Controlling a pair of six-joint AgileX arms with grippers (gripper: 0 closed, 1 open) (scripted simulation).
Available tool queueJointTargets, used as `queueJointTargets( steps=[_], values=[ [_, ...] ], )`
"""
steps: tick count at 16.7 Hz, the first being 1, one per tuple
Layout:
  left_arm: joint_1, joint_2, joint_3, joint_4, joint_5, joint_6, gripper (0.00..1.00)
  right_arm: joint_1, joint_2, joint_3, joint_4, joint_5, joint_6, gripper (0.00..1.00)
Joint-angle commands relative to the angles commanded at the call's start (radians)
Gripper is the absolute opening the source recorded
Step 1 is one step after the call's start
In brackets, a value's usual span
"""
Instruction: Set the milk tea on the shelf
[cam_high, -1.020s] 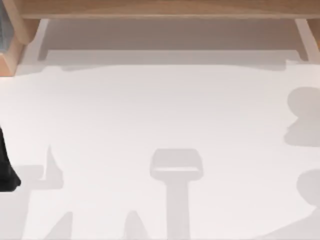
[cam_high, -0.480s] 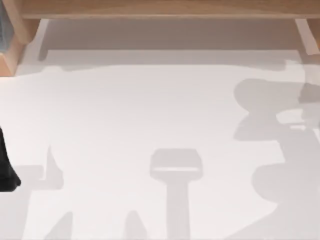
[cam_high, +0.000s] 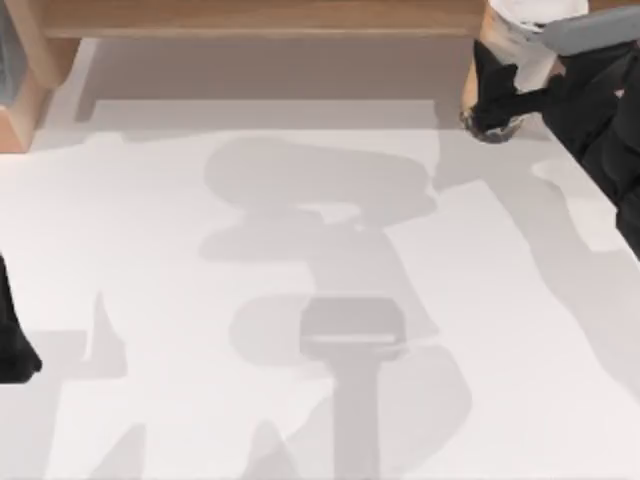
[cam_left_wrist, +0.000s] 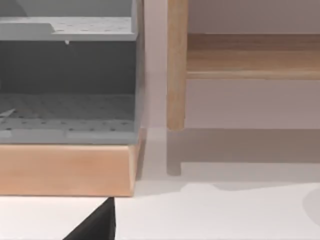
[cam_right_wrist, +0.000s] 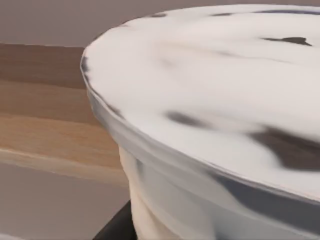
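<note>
Right end effector (cam_high: 497, 100), clamped on milk tea (cam_high: 510, 40), has arrived beside shelf (cam_high: 260, 18).

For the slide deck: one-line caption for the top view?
Right gripper holds the milk tea at the shelf board's right end; left arm parked at the table's left edge.

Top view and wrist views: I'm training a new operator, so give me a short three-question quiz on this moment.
1. True or false: the milk tea stands on the table's left side.
2. Which gripper holds the milk tea: A) left gripper, B) right gripper?
3. Fill in: in the right wrist view, the wooden board behind the cup belongs to the ____.

Key: 1 false, it is held at the top view's upper right, by the shelf's board. 2 B, the left arm sits parked at the left edge. 3 shelf.
</note>
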Motion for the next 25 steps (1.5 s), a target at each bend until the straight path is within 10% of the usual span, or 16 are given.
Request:
queueJointTargets(
  steps=[9,25],
  values=[
    [0.000,0.000,0.000,0.000,0.000,0.000,1.00,0.327,0.024,0.309,-0.480,0.322,0.021,0.00],
    [0.000,0.000,0.000,0.000,0.000,0.000,1.00,0.218,0.039,0.677,-0.738,0.592,0.008,0.00]
  ],
)
